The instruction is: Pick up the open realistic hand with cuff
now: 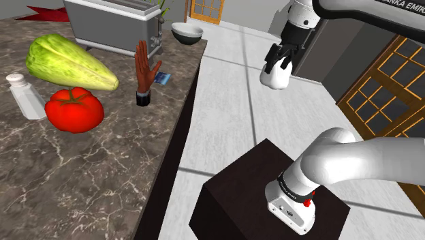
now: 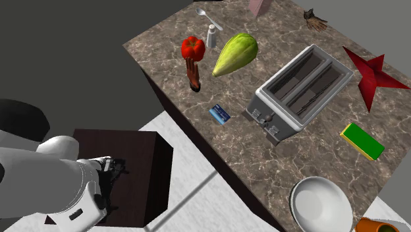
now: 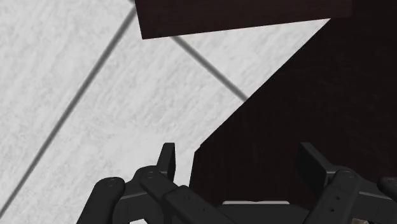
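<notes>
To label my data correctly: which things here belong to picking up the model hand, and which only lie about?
Job: brown model hand with dark cuff; robot's hand, open.
Lying about: tomato, green vegetable, shaker, toaster, bowl, blue card, red star.

I see flat, even light in every view and cannot tell its source. The floor [image 3: 76, 95] beside the stand [image 1: 252, 177] is bright, almost white. The stand itself is very dark, so the black fingers [image 3: 316, 164] in front of it hardly stand out. On the counter [image 1: 102, 163] beyond the stand, the shadows are only faint.
</notes>
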Controlling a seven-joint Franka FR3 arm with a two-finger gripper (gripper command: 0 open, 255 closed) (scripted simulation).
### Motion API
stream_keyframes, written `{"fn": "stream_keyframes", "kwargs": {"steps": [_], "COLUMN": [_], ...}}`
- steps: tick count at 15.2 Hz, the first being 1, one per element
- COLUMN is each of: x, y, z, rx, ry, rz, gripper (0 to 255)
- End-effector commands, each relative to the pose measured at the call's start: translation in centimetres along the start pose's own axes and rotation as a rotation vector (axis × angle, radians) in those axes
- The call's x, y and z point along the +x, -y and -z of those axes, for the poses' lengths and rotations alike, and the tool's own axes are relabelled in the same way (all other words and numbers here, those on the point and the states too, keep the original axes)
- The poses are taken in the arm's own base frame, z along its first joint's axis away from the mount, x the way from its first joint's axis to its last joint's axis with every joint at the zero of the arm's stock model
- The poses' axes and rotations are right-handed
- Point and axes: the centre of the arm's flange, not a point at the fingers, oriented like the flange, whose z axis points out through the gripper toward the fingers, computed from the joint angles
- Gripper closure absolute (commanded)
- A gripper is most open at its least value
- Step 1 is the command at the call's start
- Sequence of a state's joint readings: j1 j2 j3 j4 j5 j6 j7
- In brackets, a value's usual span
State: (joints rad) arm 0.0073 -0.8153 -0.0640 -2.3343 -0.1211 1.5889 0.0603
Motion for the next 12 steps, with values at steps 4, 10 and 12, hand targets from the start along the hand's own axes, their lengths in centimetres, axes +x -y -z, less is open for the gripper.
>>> {"fn": "stream_keyframes", "kwargs": {"steps": [4, 10, 12], "x": [-0.6, -0.6, -0.2], "y": [3.5, 10.6, 13.0], "z": [0.0, 0.1, 0.2], "rx": [0.022, 0.066, 0.081], "ry": [0.017, 0.051, 0.062], "rz": [-0.11, -0.329, -0.402], "gripper": [0, 0, 0]}}
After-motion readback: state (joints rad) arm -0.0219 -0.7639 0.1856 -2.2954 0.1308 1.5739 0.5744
